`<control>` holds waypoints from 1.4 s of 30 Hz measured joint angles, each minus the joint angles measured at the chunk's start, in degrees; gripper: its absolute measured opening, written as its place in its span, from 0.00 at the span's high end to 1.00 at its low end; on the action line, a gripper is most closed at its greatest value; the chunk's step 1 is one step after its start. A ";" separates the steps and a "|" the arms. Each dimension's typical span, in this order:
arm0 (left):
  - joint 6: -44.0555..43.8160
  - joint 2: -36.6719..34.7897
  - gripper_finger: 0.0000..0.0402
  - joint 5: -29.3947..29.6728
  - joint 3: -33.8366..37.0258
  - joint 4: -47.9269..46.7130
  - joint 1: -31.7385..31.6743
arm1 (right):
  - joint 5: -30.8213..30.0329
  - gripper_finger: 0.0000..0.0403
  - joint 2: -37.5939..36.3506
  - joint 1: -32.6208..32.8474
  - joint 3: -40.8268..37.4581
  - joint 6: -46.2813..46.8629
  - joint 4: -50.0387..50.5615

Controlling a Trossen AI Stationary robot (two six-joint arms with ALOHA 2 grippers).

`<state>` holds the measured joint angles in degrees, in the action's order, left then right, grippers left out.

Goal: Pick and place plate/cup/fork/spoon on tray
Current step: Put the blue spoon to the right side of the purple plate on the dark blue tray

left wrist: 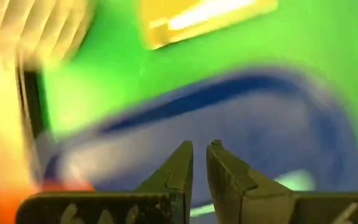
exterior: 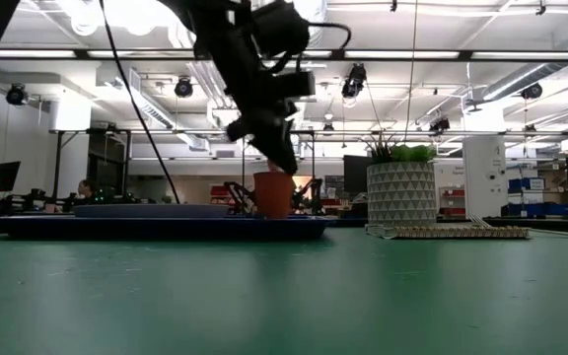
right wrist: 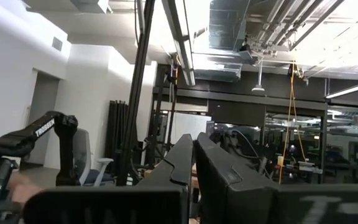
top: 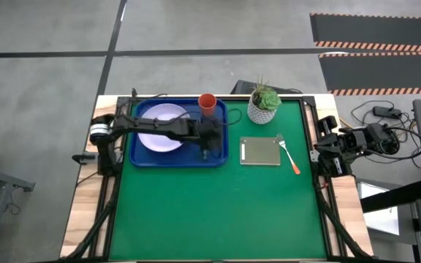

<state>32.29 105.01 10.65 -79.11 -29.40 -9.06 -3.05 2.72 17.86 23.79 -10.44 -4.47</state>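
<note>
- Your left arm (top: 159,128) is black, slim, with a silver-white band near its base and dark cables alongside.
- Your right arm (top: 349,142) is black too, cables trailing beside it.
- Your left gripper (left wrist: 199,163) has two dark, tapered, wedge-shaped fingers (left wrist: 178,168).

Tray (top: 141,158): blue, rectangular, rounded corners, raised rim; lies flat near the table's far edge, toward the left. Plate (top: 156,136): pale lavender-white, round, flat inside the tray's left part, partly hidden. Cup (top: 207,104): orange-red, upright in the tray's far right corner. Fork (top: 289,154): orange handle, silvery tines, flat on the table well right of the tray. Spoon: not discernible.
</note>
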 joint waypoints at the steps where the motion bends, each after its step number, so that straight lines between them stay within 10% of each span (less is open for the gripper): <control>1: -10.51 -0.07 0.93 1.33 0.00 0.08 0.51 | 0.00 0.98 0.00 0.00 0.00 0.00 -0.02; 7: -61.00 0.37 0.93 6.28 0.45 -0.66 1.88 | 0.00 0.98 0.00 -0.02 0.00 -0.01 -0.02; 11: -74.46 1.73 0.93 11.52 2.92 -0.96 2.77 | 0.02 0.98 0.00 0.00 0.00 0.43 -0.07; 42: -81.54 3.27 1.00 13.78 10.25 4.93 6.37 | 0.04 0.98 0.00 0.01 0.00 3.41 -0.49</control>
<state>-49.25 108.28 24.43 -68.86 -24.47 -2.69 -3.01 2.72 17.87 23.79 -7.03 -4.96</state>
